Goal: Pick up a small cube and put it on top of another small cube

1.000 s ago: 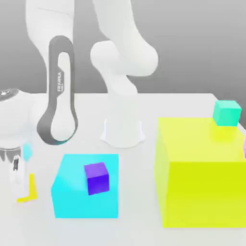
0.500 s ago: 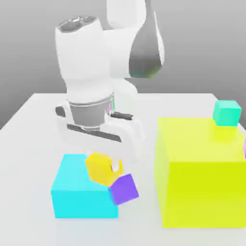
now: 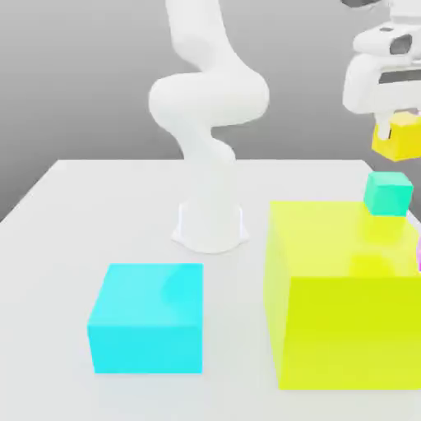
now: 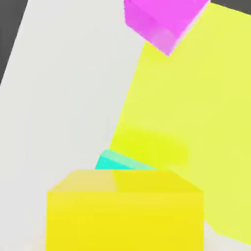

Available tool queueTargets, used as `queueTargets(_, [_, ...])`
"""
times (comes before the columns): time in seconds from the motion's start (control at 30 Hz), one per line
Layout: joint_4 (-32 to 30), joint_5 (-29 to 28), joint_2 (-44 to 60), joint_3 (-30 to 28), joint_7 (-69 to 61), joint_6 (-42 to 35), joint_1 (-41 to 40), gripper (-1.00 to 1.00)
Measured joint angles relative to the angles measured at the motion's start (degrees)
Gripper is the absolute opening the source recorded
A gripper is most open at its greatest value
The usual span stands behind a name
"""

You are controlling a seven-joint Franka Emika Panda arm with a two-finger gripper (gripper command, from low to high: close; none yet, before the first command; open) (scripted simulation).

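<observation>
Fingers of the gripper (image 3: 395, 125) clamp the small yellow cube (image 3: 398, 136), high in the air over the huge yellow-green block (image 3: 345, 300). Left of that block, on the white table (image 3: 57, 247), sits a large cyan block (image 3: 148, 317); the teal-green cube (image 3: 387, 193) rests on the yellow-green block's far corner, a magenta block (image 4: 159, 19) beside it. Plain grey backdrop behind.

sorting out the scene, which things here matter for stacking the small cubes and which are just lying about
Part of the job:
- small yellow cube, held in the hand
- small teal cube, on the big block

Just lying about:
- big yellow-green block
- large cyan block
- magenta block
</observation>
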Motion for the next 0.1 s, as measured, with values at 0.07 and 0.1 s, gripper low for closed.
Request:
queueTargets(0.07, [0.00, 0.00, 0.00, 0.00, 0.00, 0.00, 0.00, 1.00])
queueTargets(0.1, [0.00, 0.00, 0.00, 0.00, 0.00, 0.00, 0.00, 1.00])
